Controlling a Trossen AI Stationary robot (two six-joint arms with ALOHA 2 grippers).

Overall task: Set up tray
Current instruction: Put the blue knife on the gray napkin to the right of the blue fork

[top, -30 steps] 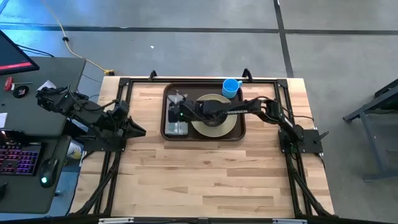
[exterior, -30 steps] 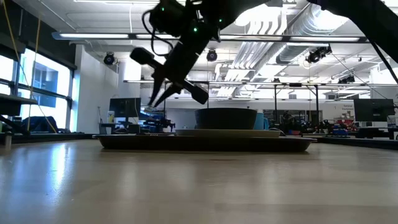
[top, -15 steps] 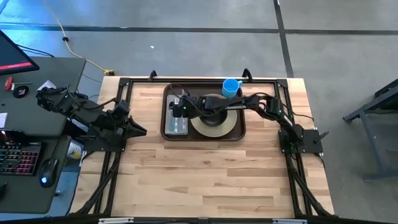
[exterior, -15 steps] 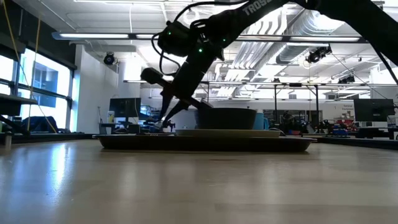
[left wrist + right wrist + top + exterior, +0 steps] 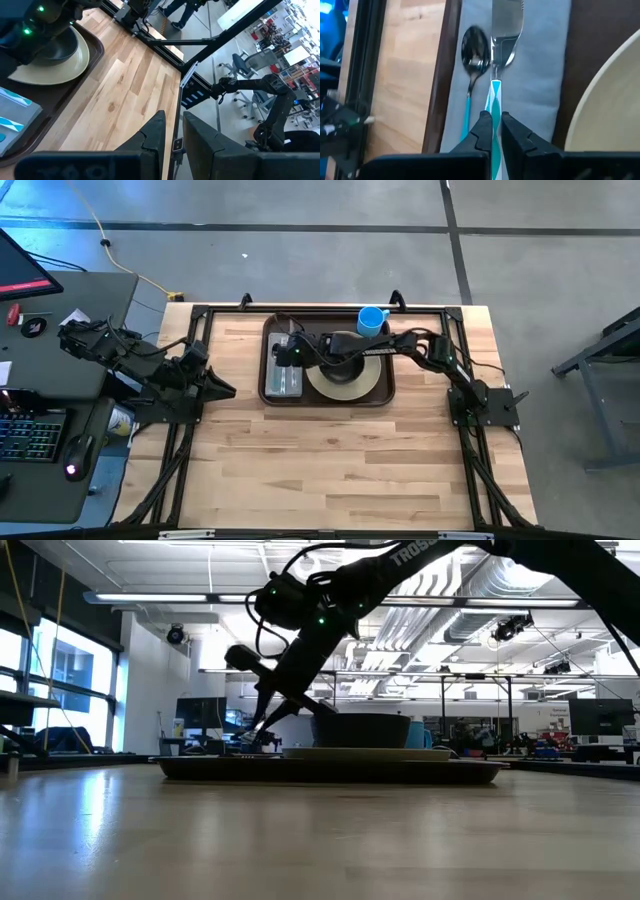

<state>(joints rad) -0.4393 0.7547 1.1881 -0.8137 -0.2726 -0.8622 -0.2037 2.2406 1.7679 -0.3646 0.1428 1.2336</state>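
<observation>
The tray (image 5: pixel 329 399), dark brown with rounded corners and a raised rim, is set on the far half of the wooden desk (image 5: pixel 330 470), slightly left of centre in the high view. A grey napkin (image 5: pixel 540 70) is laid in its left part, and a round beige plate (image 5: pixel 348 385) carrying a dark bowl (image 5: pixel 362 729) is placed beside the napkin. A blue mug (image 5: pixel 371 319) is seen at the tray's far right corner. On the napkin a spoon (image 5: pixel 473 55) with a blue handle is laid, and just beside it a knife (image 5: pixel 506 30) with a teal-and-white striped handle.

The right pincer (image 5: pixel 494 127) is reached across the plate to the napkin, and its fingers are clamped narrowly on the striped handle of the knife, whose blade is pointed away from the wrist. On the right arm, part of the white lettering "TROSSEN" can be read in the low view.

The left pincer (image 5: pixel 171 132) is held at the desk's left edge, well apart from the tray, with a narrow gap between its fingers and nothing gripped.
</observation>
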